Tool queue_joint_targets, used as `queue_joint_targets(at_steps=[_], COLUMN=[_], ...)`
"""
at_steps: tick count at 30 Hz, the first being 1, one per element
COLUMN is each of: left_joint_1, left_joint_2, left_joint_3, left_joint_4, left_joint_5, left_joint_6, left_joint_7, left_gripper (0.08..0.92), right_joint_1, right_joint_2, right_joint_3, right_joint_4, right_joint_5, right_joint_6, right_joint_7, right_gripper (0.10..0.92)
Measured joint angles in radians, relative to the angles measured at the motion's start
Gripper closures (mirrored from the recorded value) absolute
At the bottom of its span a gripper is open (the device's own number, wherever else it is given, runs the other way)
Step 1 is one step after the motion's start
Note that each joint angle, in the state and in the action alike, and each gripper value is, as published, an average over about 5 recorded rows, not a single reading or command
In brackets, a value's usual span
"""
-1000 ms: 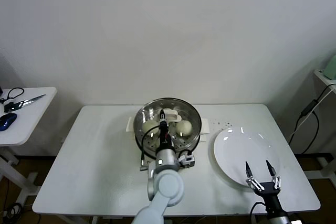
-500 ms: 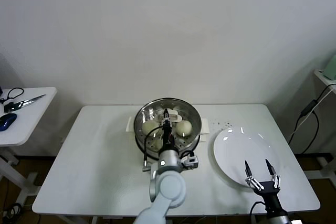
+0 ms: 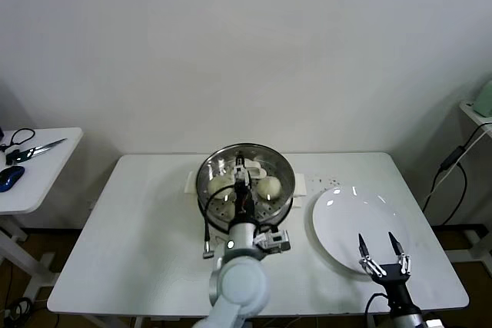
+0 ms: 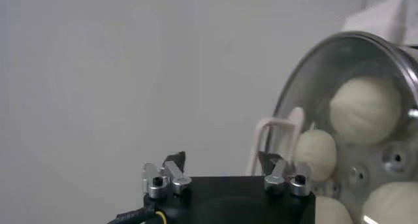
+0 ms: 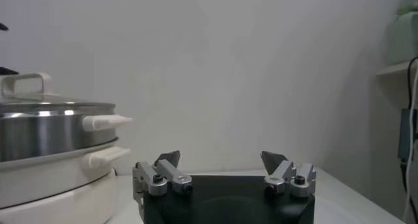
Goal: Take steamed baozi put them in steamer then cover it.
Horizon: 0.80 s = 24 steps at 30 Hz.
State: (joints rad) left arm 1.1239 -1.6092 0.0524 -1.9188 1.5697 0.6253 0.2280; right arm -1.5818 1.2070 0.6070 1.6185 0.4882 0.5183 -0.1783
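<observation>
— Stainless steel first: where's your steamer [image 3: 246, 182]?

— At the back centre of the white worktop [image 3: 138, 228], on its white base. The cover [image 3: 246, 176] sits on it, glass with a white handle at the middle.

— And the steamed baozi [image 3: 268, 187]?

— Inside, under the glass. In your left wrist view you can see cream buns through the lid [image 4: 346, 121].

— Your left gripper [image 3: 240, 168]?

— Above the cover's handle, fingers spread with nothing between them; the left wrist view shows the tips apart, the handle beyond them.

— Anything to the right?

— An empty white plate [image 3: 360, 228] beside the steamer. Your right gripper [image 3: 380, 250] hovers over the plate's near edge, its two fingers apart and holding nothing.
</observation>
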Motion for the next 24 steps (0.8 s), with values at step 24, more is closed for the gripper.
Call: queue_joint_targets(at_steps=[24], left_joint_1=[0.318], left_joint_2=[0.271], left_joint_3=[-0.642], left_joint_4=[-0.105], left_joint_5=[-1.355], left_joint_6=[-0.477], left_joint_7=[-0.237], left_gripper=[0.177], right_joint_1=[-0.002], right_joint_2=[0.006], right_joint_3=[0.000], right_joint_4=[0.024], right_joint_5=[-0.050], right_joint_6=[-0.019], right_joint_7=[0.086], right_gripper=[0.203])
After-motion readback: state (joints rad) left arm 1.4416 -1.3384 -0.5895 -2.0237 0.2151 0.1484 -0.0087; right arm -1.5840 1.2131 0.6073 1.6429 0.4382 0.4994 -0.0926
